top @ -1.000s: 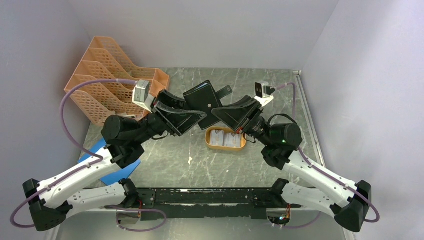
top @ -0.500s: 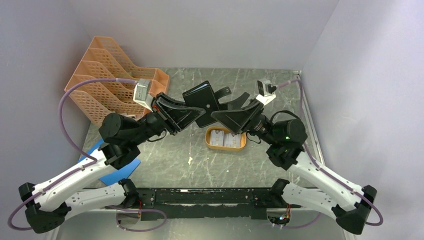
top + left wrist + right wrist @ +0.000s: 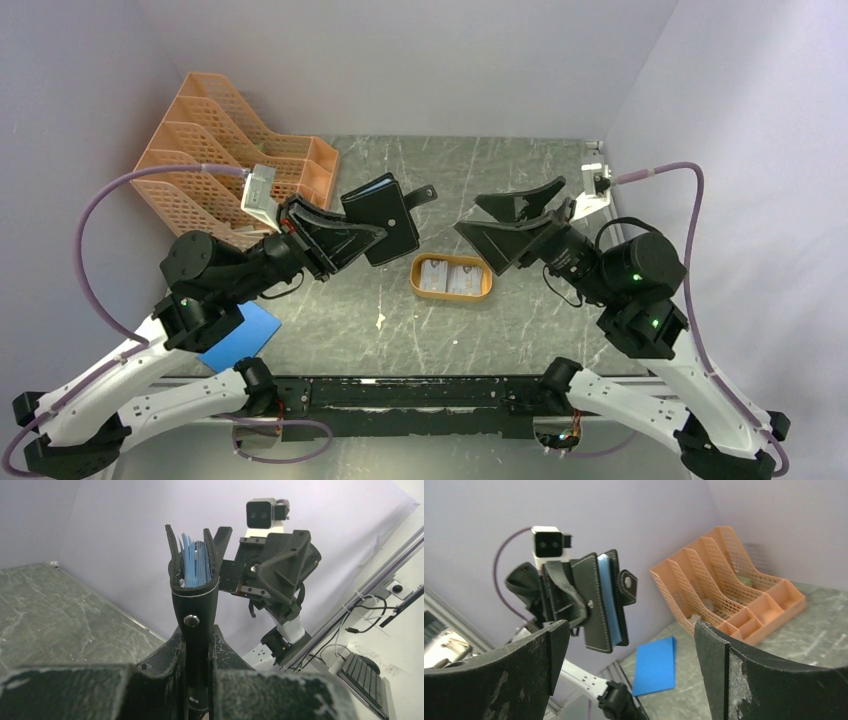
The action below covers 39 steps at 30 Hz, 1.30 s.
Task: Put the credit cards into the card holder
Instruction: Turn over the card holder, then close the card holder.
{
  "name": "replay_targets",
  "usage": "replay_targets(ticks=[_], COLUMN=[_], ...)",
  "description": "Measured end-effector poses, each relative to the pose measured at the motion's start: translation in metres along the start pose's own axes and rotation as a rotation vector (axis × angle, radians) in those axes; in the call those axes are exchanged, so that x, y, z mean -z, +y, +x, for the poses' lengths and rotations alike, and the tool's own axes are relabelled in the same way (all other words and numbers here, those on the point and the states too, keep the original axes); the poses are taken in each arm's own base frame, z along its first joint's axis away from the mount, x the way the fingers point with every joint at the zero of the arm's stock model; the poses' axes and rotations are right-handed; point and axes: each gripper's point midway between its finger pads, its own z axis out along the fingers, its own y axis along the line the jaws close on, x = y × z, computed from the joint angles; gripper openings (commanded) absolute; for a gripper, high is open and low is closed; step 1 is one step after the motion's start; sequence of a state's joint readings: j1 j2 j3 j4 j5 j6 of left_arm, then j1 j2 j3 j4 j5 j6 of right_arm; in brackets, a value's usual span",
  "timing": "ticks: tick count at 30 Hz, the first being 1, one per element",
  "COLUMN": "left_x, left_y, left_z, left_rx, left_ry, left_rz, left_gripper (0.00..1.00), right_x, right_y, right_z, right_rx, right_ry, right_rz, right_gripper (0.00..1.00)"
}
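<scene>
Blue sheet [image 3: 240, 335]: flat, near the tabletop's [image 3: 400, 330] near-left corner.
Orange oval tray [image 3: 420, 283]: mid-tabletop, holding the credit cards [image 3: 452, 274] side by side.
Right claw [image 3: 467, 214]: spread wide, empty, above the tray's right side.
Left claw [image 3: 368, 235]: clamped on the card holder [image 3: 385, 212], which is lifted left of centre and slightly agape.
Orange file rack [image 3: 215, 160]: far-left corner.

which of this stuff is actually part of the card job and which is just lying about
Part of the job:
- card holder, gripped in the left gripper
- credit cards, lying in the orange tray

Just lying about:
- orange file rack
- blue sheet beside the left arm
</scene>
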<state>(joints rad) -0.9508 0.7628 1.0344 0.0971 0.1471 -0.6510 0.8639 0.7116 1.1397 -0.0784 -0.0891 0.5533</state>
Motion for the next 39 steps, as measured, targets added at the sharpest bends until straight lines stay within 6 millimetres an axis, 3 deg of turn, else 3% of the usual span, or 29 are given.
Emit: replay_targets(ticks=[6,9,16,24,28,32,39], left_x=[0.000,0.001,0.012,0.015,0.014,0.013,0.010], left_y=[0.003,0.007,-0.005,-0.022,-0.023,-0.023,-0.021], left_z=[0.015,0.025,0.017,0.004,0.006,0.007,0.009], left_rx=[0.041,0.066,0.121,0.188,0.211,0.230,0.247], left_ry=[0.065,0.102,0.083,0.045,0.052,0.054,0.057], left_rz=[-0.006,-0.023,-0.003,0.057,0.060,0.063,0.059], left_gripper=[0.05,0.05,0.05,0.05,0.05,0.05,0.05], right_x=[-0.008,-0.012,-0.012,-0.007,-0.016,-0.021,-0.021], right_y=[-0.013,-0.010,0.022,0.048,0.056,0.061,0.065], right_z=[0.023,0.035,0.062,0.076,0.078,0.078,0.077], right_rx=[0.046,0.042,-0.021,-0.169,-0.247,-0.293,-0.331], right_ry=[0.090,0.140,0.276,0.291,0.297,0.303,0.312], right_rz=[0.030,-0.004,-0.209,-0.390,-0.448,-0.482,-0.499], right_gripper=[0.95,0.98,1.00,0.95,0.85,0.66,0.40])
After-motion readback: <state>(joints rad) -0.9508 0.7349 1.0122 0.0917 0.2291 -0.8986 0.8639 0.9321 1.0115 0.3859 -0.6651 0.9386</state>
